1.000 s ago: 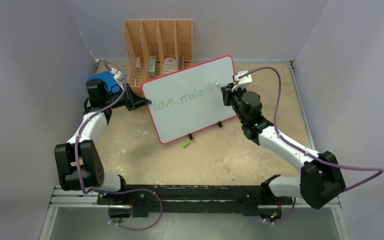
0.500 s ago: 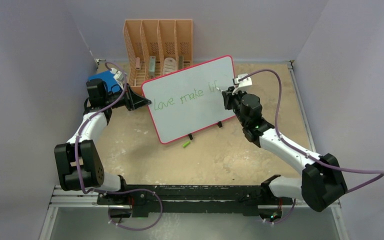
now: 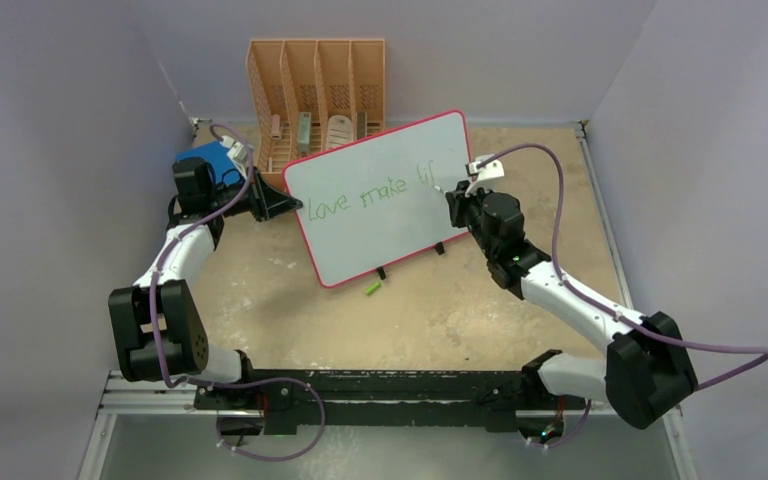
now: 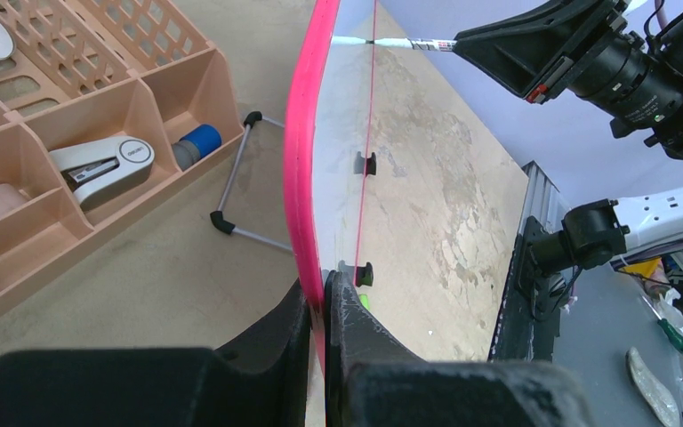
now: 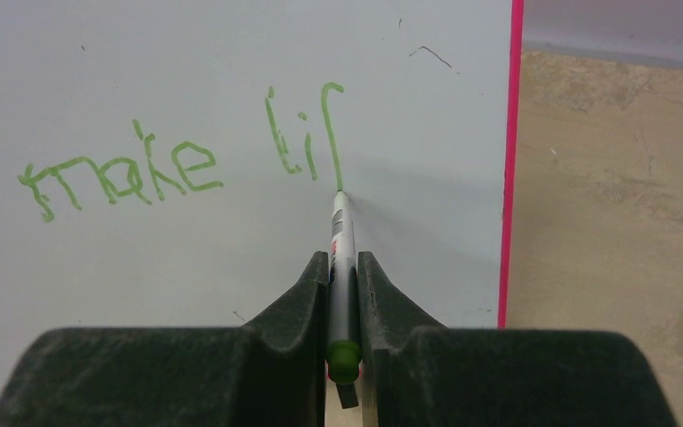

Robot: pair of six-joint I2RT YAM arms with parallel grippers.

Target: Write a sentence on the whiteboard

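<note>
The whiteboard [image 3: 380, 225] stands tilted on the table, pink-rimmed. My left gripper [image 3: 278, 205] is shut on its left rim [image 4: 301, 133]; in the left wrist view the fingertips [image 4: 323, 289] pinch the pink edge. The sentence [image 3: 370, 195] in green reads "love make lif". My right gripper [image 3: 452, 190] is shut on a green marker [image 5: 341, 231], gripped near its tail between the jaws [image 5: 343, 260]. The marker's tip touches the board [image 5: 187, 285] at the bottom of the last stroke of the sentence [image 5: 178, 165]. The marker [image 4: 400, 43] also shows in the left wrist view.
An orange divided rack [image 3: 317, 90] stands behind the board, with a stapler [image 4: 98, 165] in one slot. A blue book [image 3: 210, 160] lies at the back left. A small green cap [image 3: 372, 289] lies in front of the board's black feet. A wire stand [image 4: 249, 178] props the board.
My right gripper has drawn the marker down the board, adding a long hooked stroke after "li". The left gripper and the board have stayed put.
</note>
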